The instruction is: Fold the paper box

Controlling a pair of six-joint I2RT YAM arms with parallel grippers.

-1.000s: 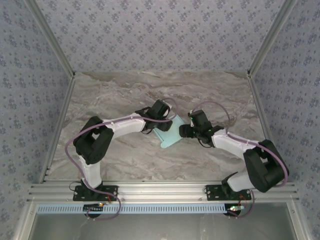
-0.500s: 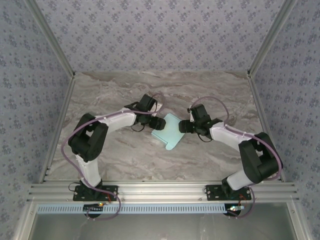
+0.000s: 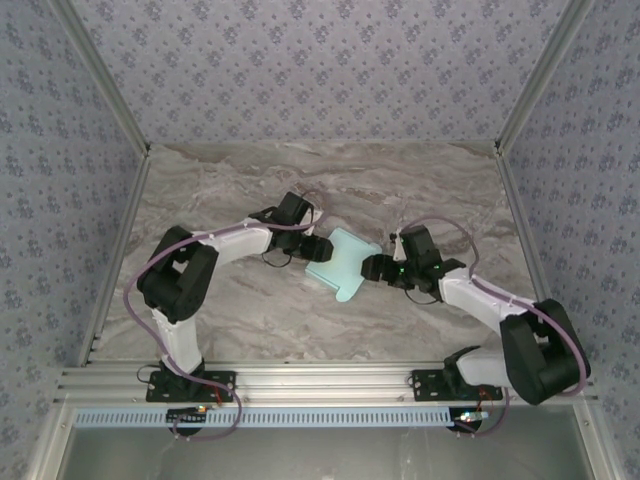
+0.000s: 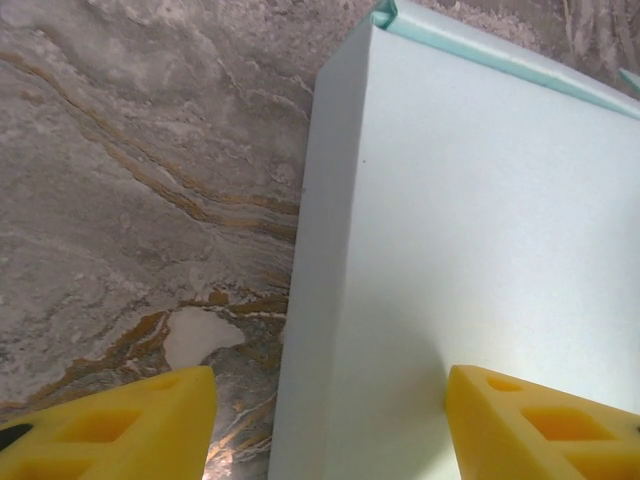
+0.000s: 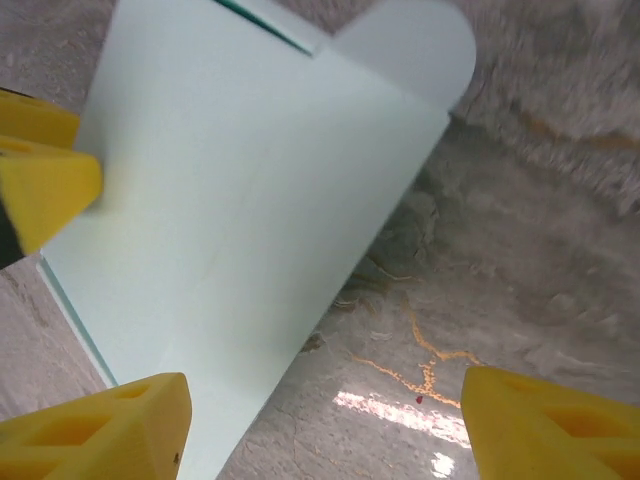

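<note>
The paper box (image 3: 340,262) is a light mint card piece lying flat on the marble table (image 3: 240,190) between both arms. My left gripper (image 3: 316,248) is at its left edge, open. In the left wrist view that gripper (image 4: 325,430) straddles the box's (image 4: 470,220) long edge, with one yellow fingertip (image 4: 540,420) against the top face and the other over bare marble. My right gripper (image 3: 372,268) is open at the box's right side. In the right wrist view its midpoint (image 5: 325,430) sits by the box's (image 5: 250,200) edge, one fingertip (image 5: 100,430) over the card, and a rounded flap (image 5: 410,45) shows at the far end.
Patterned walls and metal frame posts (image 3: 110,110) close in the table's left, right and back sides. An aluminium rail (image 3: 320,380) with both arm bases runs along the near edge. Open marble lies behind and in front of the box.
The left gripper has drawn back off the box to its left edge and narrowed a little. The right arm has swung right and nearer. The box has turned slightly and lies flatter.
</note>
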